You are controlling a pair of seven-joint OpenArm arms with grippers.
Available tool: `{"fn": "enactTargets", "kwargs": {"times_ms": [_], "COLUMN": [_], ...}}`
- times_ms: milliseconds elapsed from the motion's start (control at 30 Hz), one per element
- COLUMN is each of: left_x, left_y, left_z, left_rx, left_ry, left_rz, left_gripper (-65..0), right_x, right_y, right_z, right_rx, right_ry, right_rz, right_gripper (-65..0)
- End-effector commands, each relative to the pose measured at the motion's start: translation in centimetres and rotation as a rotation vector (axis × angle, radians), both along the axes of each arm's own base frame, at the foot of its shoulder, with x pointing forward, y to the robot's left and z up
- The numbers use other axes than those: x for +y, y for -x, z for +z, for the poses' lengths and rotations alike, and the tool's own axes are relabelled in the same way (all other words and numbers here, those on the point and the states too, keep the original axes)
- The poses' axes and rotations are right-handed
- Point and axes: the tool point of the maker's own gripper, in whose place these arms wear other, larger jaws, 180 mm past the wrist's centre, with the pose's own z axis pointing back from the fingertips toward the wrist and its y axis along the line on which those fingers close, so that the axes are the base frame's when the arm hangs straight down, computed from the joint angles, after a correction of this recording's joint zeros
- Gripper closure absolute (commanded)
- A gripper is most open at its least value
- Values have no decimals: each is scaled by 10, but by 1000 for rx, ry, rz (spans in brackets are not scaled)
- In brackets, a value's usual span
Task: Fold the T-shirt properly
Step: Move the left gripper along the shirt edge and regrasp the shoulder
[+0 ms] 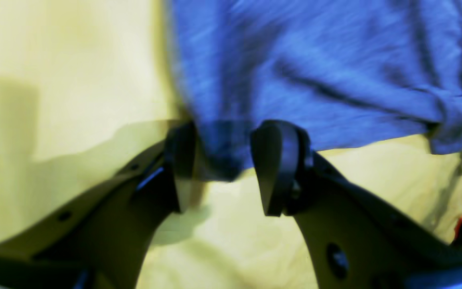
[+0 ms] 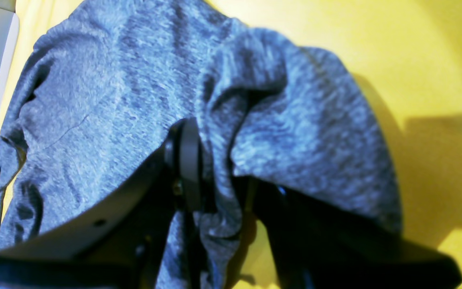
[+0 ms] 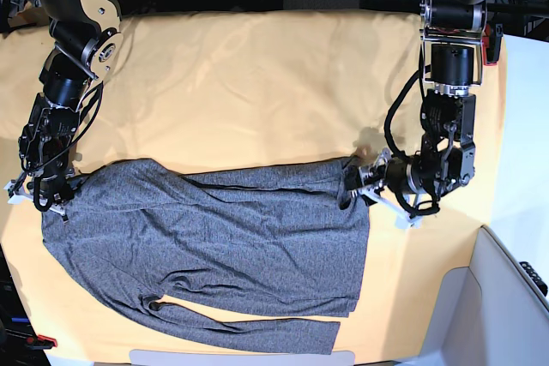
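T-shirt (image 3: 223, 237) reads heathered charcoal grey on base cam, no print; wrist cams tint it bluish, esp left. Cloth on tabletop (image 3: 257, 83) is plain yellow, paler/greenish on left wrist cam. I see both grippers black, left (image 1: 223, 168), right (image 2: 215, 188). Arms black w/ silver brackets.
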Motion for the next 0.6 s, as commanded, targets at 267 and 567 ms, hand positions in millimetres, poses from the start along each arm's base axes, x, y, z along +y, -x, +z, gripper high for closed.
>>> {"fn": "enactTargets", "kwargs": {"times_ms": [267, 567], "left_x": [-9, 8], "left_y": [-12, 2], "left_z": [22, 1], "left_rx": [-63, -11], "left_ry": [17, -4], "left_rz": [-16, 77], "left_gripper": [-299, -398], "right_x": [1, 1], "right_y": [-1, -1], "right_z": [2, 2], "right_rx": [15, 15], "right_ry": [-15, -15], "right_rz": [3, 3], "right_gripper": [-144, -145]}}
